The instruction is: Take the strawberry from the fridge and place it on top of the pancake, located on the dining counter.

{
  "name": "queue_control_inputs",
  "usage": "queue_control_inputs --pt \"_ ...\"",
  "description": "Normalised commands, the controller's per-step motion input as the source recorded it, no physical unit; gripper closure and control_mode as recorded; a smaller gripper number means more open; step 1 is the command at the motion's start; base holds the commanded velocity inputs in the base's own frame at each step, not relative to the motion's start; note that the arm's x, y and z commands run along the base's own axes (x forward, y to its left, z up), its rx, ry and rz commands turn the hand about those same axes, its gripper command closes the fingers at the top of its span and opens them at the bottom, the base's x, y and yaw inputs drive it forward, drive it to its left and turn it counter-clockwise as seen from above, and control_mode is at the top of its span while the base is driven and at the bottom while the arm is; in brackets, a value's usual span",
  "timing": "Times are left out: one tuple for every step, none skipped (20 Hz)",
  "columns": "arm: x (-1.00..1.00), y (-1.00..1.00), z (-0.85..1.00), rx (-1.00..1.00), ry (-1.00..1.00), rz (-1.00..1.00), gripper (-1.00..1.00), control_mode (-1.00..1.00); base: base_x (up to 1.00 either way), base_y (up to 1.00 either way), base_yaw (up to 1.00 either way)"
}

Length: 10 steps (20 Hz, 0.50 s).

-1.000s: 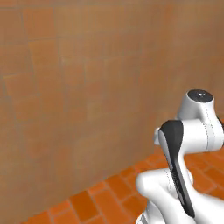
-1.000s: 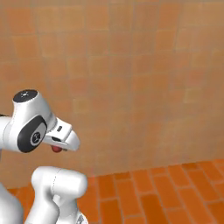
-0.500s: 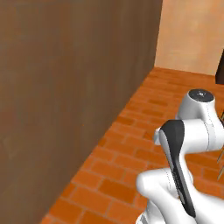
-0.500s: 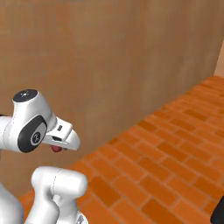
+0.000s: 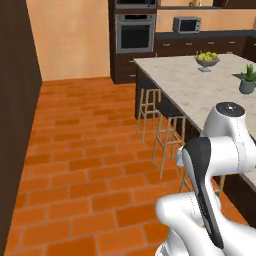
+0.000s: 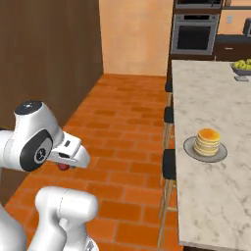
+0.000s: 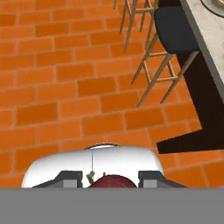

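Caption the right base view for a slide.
Gripper carries the strawberry toward the pancake on the dining counter.

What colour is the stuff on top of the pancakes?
Orange, over the golden-tan pancake stack; clearest in the right base view.

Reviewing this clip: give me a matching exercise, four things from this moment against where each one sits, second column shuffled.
Things:
1. strawberry
2. pancake
3. fruit bowl
4. stools

Places:
A. far end of the dining counter
B. on a grey plate
C. on the brick floor along the counter's edge
D. held in the gripper, jaws shut on it

Pairs: 1-D, 2-B, 3-A, 4-C
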Motion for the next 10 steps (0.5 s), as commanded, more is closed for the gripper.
queue_control_inputs --pt "0.00 0.00 0.00 0.00 0.00 0.00 1.00 1.00 0.24 0.00 -0.89" --pt "0.00 0.00 0.00 0.00 0.00 0.00 1.00 1.00 0.36 0.00 -0.85" --pt "0.00 0.00 0.00 0.00 0.00 0.00 1.00 1.00 0.40 0.00 -0.84" --pt "0.00 0.00 0.00 0.00 0.00 0.00 1.00 1.00 0.59 0.24 -0.78" --pt "0.00 0.00 0.00 0.00 0.00 0.00 1.00 1.00 0.88 0.52 -0.68" --pt "0.00 0.00 0.00 0.00 0.00 0.00 1.00 1.00 1.00 0.76 -0.63" --pt "0.00 0.00 0.00 0.00 0.00 0.00 1.00 1.00 1.00 0.76 -0.63" --pt "0.00 0.00 0.00 0.00 0.00 0.00 1.00 1.00 1.00 0.78 -0.63" --pt "0.00 0.00 0.00 0.00 0.00 0.00 1.00 1.00 1.00 0.77 -0.63" --pt "0.00 0.00 0.00 0.00 0.00 0.00 1.00 1.00 1.00 0.77 -0.63"
